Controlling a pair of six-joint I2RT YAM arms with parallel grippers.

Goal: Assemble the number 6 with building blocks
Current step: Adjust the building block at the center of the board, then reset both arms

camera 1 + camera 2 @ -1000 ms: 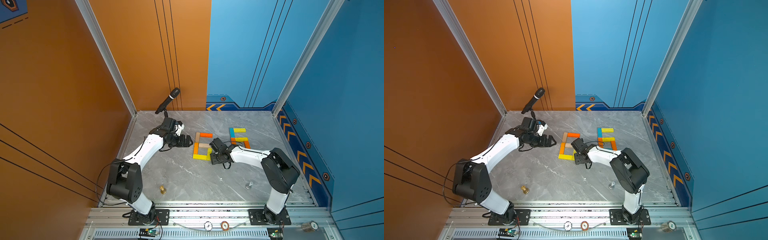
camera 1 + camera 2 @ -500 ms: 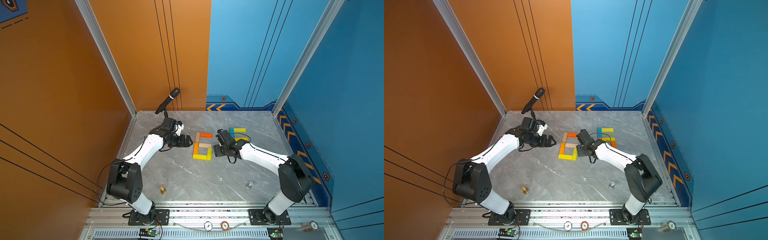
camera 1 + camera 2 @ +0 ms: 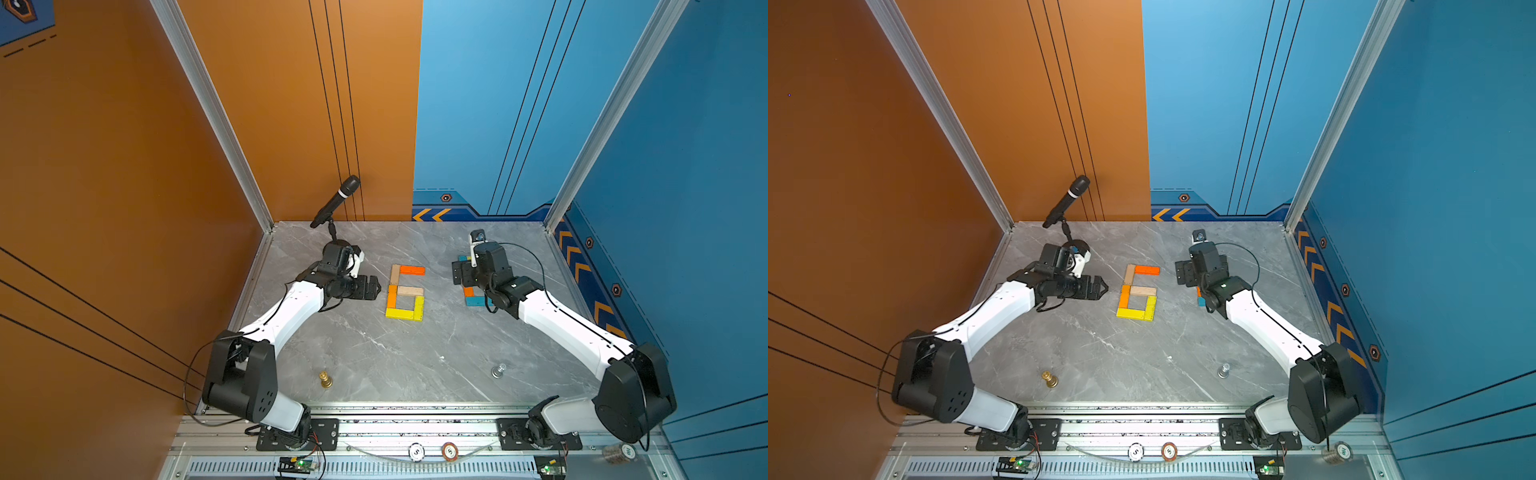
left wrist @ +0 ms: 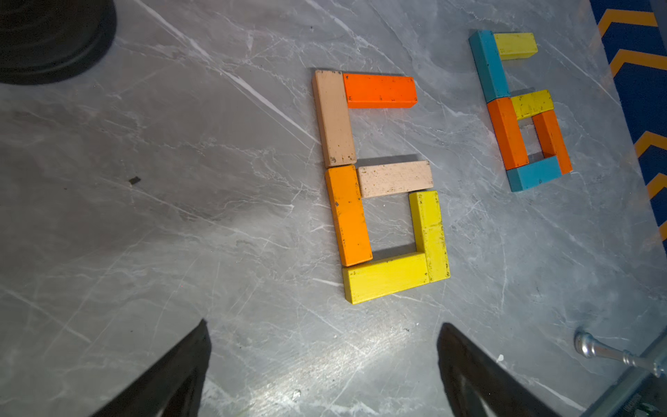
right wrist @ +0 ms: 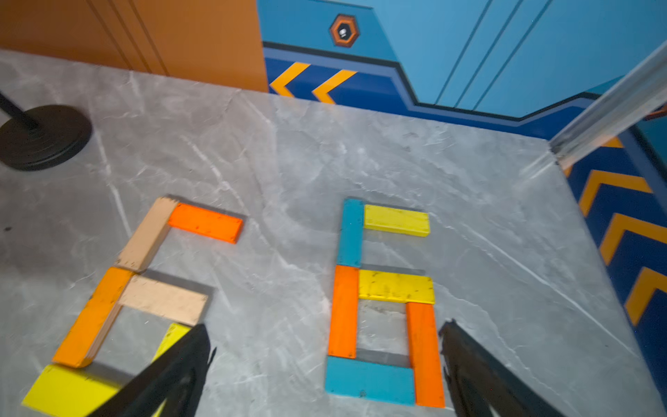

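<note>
Pulled back from the gap between the two figures, the right tool (image 3: 460, 274) now hangs above the right-hand six (image 5: 343, 311), jaws newly spread wide and holding nothing. Across the tabletop (image 3: 374, 353), the left tool (image 3: 375, 286) has not budged: it faces the left-hand six (image 3: 392, 297) from close on its left, equally wide and empty.

Twelve building blocks lie flat on the grey marbled surface, toward the far side, six to each figure, with the two figures apart. On the left are two pale wood blocks (image 4: 334, 117), two orange blocks (image 4: 379, 91) and two yellow blocks (image 4: 386, 277), the yellow pair forming the near right corner. On the right are two blue blocks (image 5: 350, 233), two more yellow and two more orange, with a blue one as the base of the loop. In both top views the right arm hides most of that figure; the wrist views show it whole.

Two chess pieces stand toward the near edge, a gold chess piece (image 3: 325, 379) at left and a silver chess piece (image 3: 498, 370) at right. One microphone (image 3: 336, 199) on a round stand rises at the far left corner.
</note>
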